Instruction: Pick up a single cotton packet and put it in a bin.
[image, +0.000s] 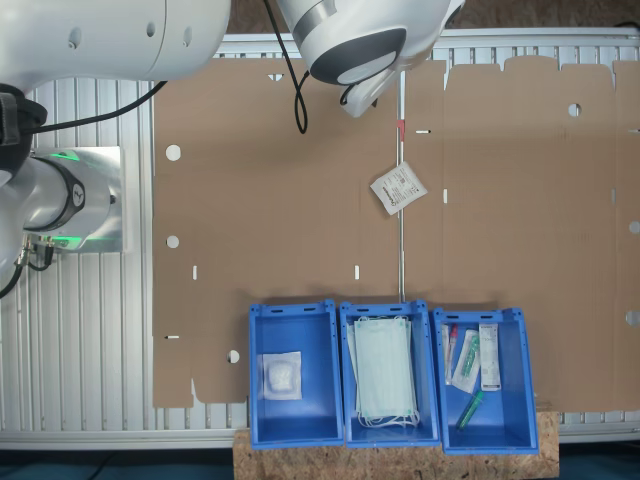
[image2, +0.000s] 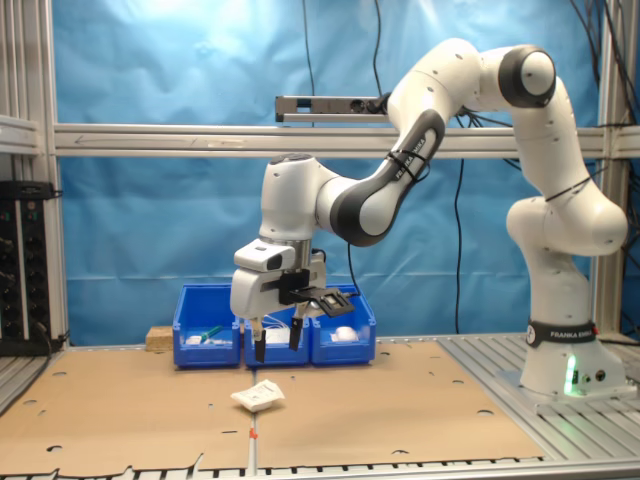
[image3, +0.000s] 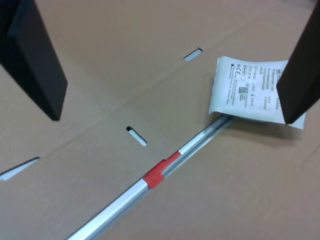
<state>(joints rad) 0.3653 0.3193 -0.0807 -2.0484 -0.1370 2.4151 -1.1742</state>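
My gripper (image2: 277, 350) hangs above the cardboard sheet (image: 280, 200) with its jaws spread wide and nothing between them. The cotton packet (image: 398, 188) lies on the cardboard across the metal rail (image3: 165, 167), below and just in front of my fingers (image3: 35, 60) in the second exterior view. Three blue bins (image: 294, 372) stand well apart from it at the sheet's edge.

Brown cardboard sheet (image: 300, 180) covers slatted metal table (image: 80, 380), punched with small holes and slots. Metal rod (image3: 165, 167) runs along seam between cardboard panels, red marker (image3: 162, 171) on it. Cotton packet (image: 398, 187) lies on cardboard, one edge over rod, possibly propped slightly. Three blue bins (image: 388, 372) sit side by side at cardboard's edge, partly on chipboard slab (image: 400, 458).
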